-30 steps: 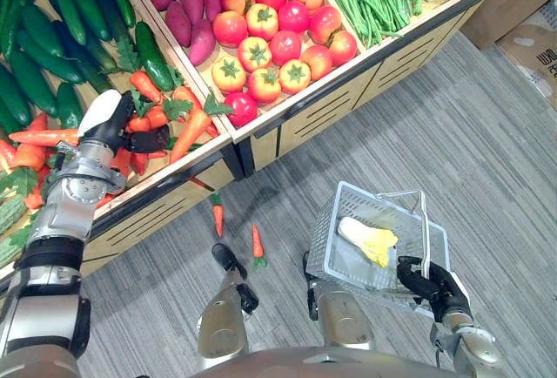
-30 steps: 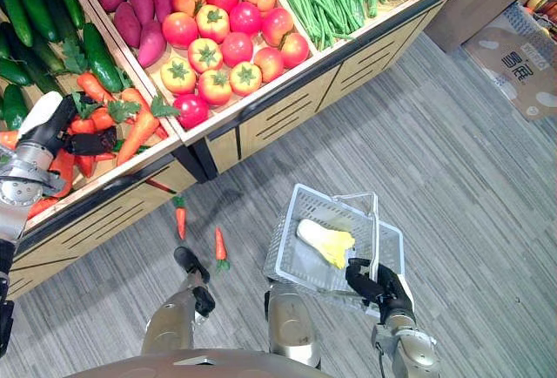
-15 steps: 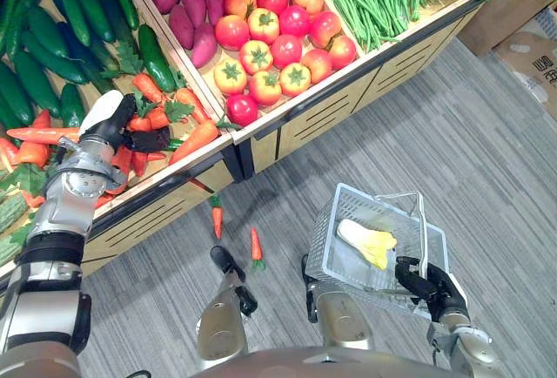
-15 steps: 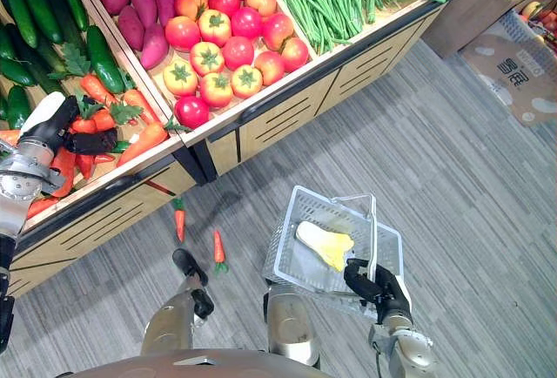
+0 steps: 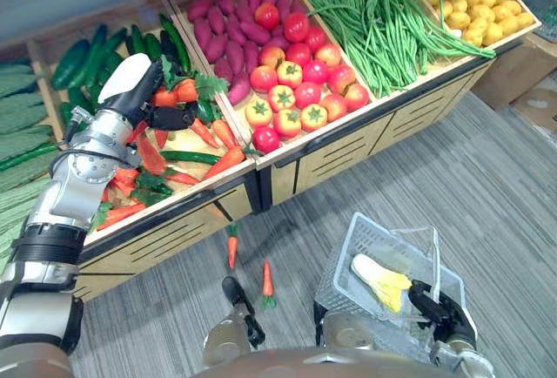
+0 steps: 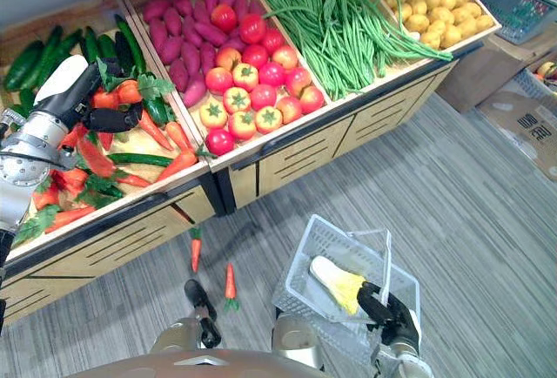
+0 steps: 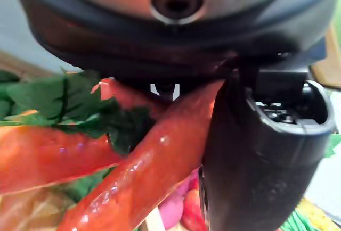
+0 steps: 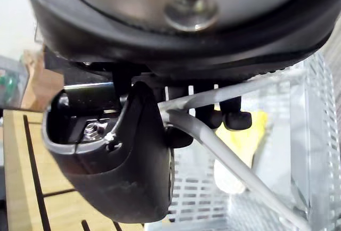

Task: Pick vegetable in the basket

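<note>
- Your left robot hand (image 5: 144,104), at ten o'clock, is clamped round two carrots (image 5: 174,93) just above the table (image 5: 335,156), probably so they clear the pile.
- Your right robot hand (image 5: 442,304) is curled round the handle of the basket (image 5: 341,263) at five o'clock, holding it open-topped for the drop. A cabbage (image 5: 376,273) lies inside.

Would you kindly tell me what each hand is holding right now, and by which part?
Left hand: carrots, gripped round their orange bodies near the leafy tops. Right hand: the basket, by its wire handle.
</note>
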